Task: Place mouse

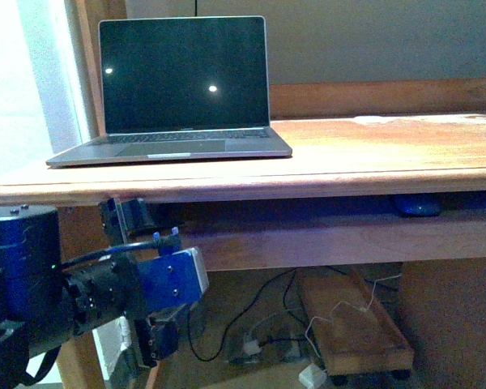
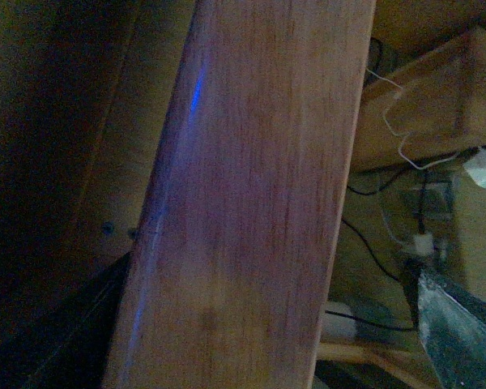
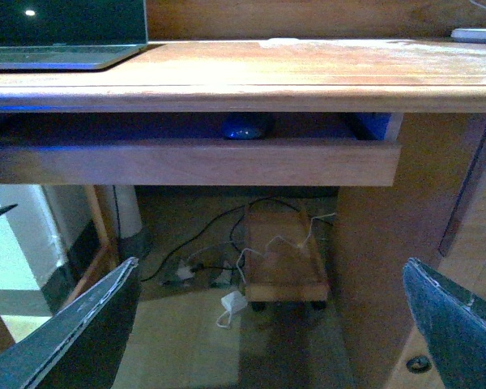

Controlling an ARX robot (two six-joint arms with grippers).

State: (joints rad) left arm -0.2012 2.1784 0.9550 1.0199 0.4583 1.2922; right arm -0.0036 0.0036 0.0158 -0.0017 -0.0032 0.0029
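The mouse [image 1: 415, 206] is a small dark oval lying in the shallow pull-out tray under the desktop, toward the right, lit bluish. It also shows in the right wrist view [image 3: 245, 127], in the tray behind the front board. My left gripper [image 1: 146, 279] is open and empty, low at the left, close to the tray's left end; its view is filled by a wooden board [image 2: 251, 203], with one finger [image 2: 462, 340] beside it. My right gripper [image 3: 267, 332] is open and empty, back from the desk and no lower than the tray, facing the mouse. It is out of the front view.
An open laptop [image 1: 182, 89] with a dark screen stands on the wooden desktop [image 1: 389, 150] at the left. The tray's front board [image 1: 324, 243] runs below the desk edge. Under the desk are a wheeled wooden stand [image 1: 356, 324], cables and a white adapter [image 1: 312, 375].
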